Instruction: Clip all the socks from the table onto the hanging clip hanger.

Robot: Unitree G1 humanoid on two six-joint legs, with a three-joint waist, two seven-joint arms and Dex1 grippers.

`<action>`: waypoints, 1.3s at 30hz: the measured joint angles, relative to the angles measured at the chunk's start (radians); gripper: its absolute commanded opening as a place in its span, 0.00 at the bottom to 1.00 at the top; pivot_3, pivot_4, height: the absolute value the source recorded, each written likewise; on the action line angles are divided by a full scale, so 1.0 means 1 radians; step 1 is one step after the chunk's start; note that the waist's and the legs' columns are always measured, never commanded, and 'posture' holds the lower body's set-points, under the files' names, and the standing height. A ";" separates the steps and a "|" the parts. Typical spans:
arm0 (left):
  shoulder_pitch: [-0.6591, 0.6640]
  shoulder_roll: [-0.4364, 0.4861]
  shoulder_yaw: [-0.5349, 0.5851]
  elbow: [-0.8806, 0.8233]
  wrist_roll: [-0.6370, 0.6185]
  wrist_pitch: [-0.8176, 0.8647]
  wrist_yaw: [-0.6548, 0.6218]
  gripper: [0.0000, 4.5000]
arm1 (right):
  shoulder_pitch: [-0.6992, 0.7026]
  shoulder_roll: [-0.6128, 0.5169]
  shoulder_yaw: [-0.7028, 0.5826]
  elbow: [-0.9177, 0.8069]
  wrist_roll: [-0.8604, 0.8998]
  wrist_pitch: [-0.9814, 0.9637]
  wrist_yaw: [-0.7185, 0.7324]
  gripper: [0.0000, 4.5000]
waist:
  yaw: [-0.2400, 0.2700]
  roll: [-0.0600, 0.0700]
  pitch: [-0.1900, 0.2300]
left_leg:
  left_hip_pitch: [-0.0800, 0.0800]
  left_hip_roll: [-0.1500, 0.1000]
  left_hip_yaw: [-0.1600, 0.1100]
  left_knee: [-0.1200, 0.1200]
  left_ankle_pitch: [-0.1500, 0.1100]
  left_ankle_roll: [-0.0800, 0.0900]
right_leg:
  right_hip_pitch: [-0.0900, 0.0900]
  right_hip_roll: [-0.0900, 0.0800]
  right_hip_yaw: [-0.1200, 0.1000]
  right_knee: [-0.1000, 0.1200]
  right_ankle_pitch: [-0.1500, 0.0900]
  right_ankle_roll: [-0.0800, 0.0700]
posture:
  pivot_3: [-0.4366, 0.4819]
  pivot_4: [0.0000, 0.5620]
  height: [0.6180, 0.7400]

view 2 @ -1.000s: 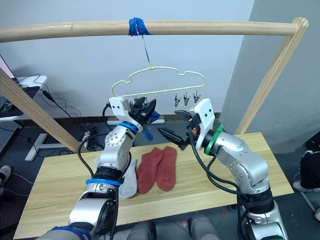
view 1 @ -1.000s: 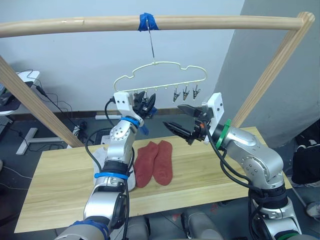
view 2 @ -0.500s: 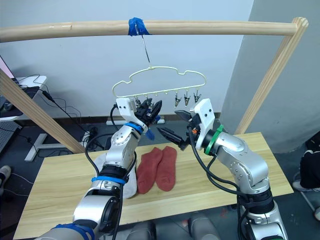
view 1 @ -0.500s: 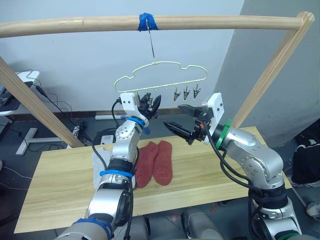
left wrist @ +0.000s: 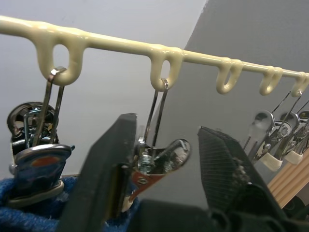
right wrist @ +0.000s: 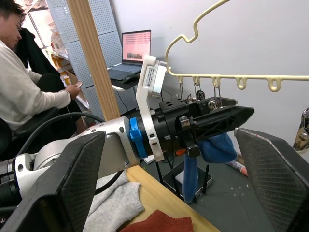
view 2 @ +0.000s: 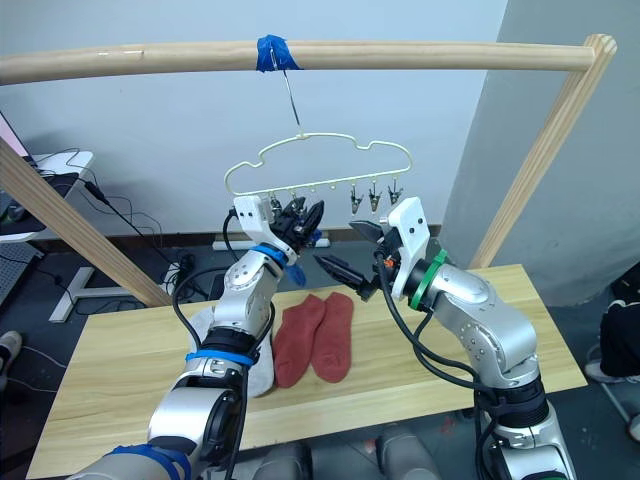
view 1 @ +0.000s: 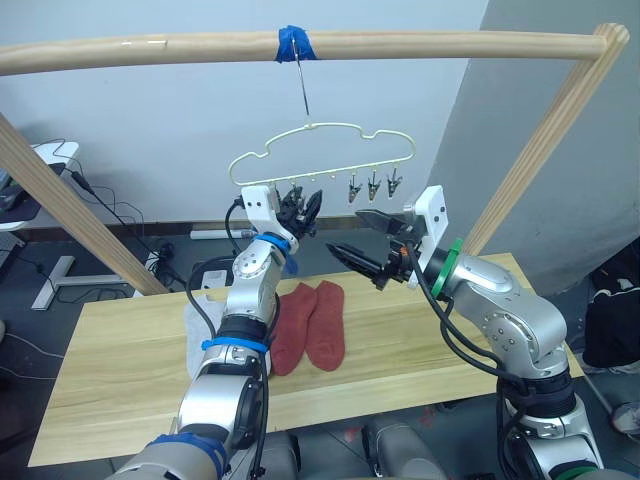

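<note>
- Looking down from the left eye view, I see my left tool [view 1: 303, 205] raised to the row of clips under the pale-yellow clip hanger [view 1: 322, 152], which hangs by its hook from blue tape [view 1: 296, 43] on the wooden pole [view 1: 420, 44]. A blue sock [view 1: 289, 258] dangles just below that tool. My right tool [view 1: 352, 236] is held in the air to the right, fingers spread wide and holding nothing. On the surface [view 1: 120, 360] lie two rust red socks [view 1: 310, 325] side by side, with a light grey sock [view 1: 197, 325] partly hidden behind my left arm.
- In the right eye view the same layout shows: three free clips [view 2: 373, 198] hang at the right end of the hanger, well clear of both tools, and the grey sock [view 2: 258, 362] lies touching the red pair [view 2: 316, 337].
- In the left wrist view my two black fingers [left wrist: 107, 164] stand a little apart on either side of a metal clip [left wrist: 159, 159] that hangs from the second loop of the hanger bar [left wrist: 159, 50]; whether they are pressing it I cannot tell. The neighbouring clip [left wrist: 36, 162] bites on blue knit fabric [left wrist: 29, 210].
- In the right wrist view my own fingers [right wrist: 77, 174] are far apart and empty. Between them I see my left tool [right wrist: 217, 113] at the clips, the blue sock [right wrist: 205, 154] hanging beneath it, grey [right wrist: 113, 203] and red [right wrist: 161, 223] socks on the surface, and a person [right wrist: 24, 92] seated in the background.
</note>
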 measured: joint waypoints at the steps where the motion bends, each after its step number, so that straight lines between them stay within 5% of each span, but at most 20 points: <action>1: 0.000 0.000 0.000 0.000 0.000 0.000 0.000 0.20 | 0.000 0.000 0.000 0.000 0.000 0.000 0.000 1.00 | 0.000 0.000 0.000 | 0.000 0.000 0.000 0.000 0.000 0.000 | 0.000 0.000 0.000 0.000 0.000 0.000 | 0.32 0.20 1.00; 5: 0.000 0.000 0.002 0.000 -0.001 0.000 -0.003 0.06 | 0.000 0.000 0.000 0.000 0.000 0.000 0.000 1.00 | 0.000 0.000 0.000 | 0.000 0.000 0.000 0.000 0.000 0.000 | 0.000 0.000 0.000 0.000 0.000 0.000 | 0.32 0.19 1.00; 17: 0.042 0.032 0.009 -0.161 -0.076 0.188 -0.036 0.06 | 0.054 0.006 0.069 0.066 -0.064 -0.019 -0.021 1.00 | 0.001 0.000 0.000 | 0.000 0.000 0.000 0.000 0.000 0.000 | 0.000 0.000 0.000 0.000 0.000 0.000 | 0.37 0.24 1.00; 26: 0.052 0.257 0.200 -0.369 -0.460 0.951 -0.086 0.06 | -0.034 0.157 0.254 0.870 -0.393 -0.331 -0.044 1.00 | 0.000 -0.001 0.003 | 0.005 0.001 0.000 -0.001 0.001 0.001 | 0.002 0.001 0.000 0.003 -0.002 0.004 | 0.42 0.27 1.00; 37: 0.054 0.281 0.297 -0.459 -0.639 1.226 -0.015 0.06 | -0.290 0.344 0.192 1.522 -0.520 -0.637 -0.111 1.00 | 0.031 -0.002 0.004 | 0.007 0.001 -0.002 -0.003 0.001 0.000 | 0.004 -0.001 -0.001 0.001 0.000 -0.001 | 0.53 0.28 1.00; 39: 0.069 0.275 0.302 -0.486 -0.647 1.233 0.005 0.06 | -0.309 0.345 0.194 1.561 -0.556 -0.666 -0.107 0.92 | 0.036 -0.002 0.004 | 0.008 0.001 -0.002 -0.003 0.001 0.000 | 0.005 -0.001 -0.001 0.002 0.000 -0.001 | 0.53 0.28 1.00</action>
